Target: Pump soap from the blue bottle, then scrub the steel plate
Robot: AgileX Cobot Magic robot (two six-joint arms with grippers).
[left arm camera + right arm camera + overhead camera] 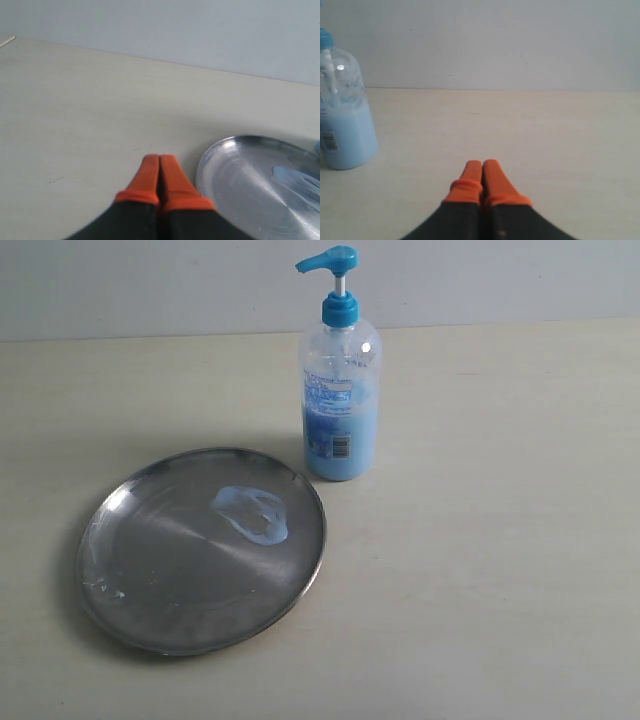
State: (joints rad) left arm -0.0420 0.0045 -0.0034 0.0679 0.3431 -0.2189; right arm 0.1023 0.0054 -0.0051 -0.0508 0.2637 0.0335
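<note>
shiny metal steel plate [180,585] beside the left claw [159,159], glossy soap [250,512] on it, clear plastic blue bottle [340,420] near the right claw [482,164], matt smooth table [500,570]

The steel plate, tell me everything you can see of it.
The steel plate is round, wide and shallow, of shiny grey metal with a raised rim. It lies flat on the pale table, close beside the blue bottle. A smeared patch of pale blue soap sits on it, with whitish streaks near one rim.
</note>
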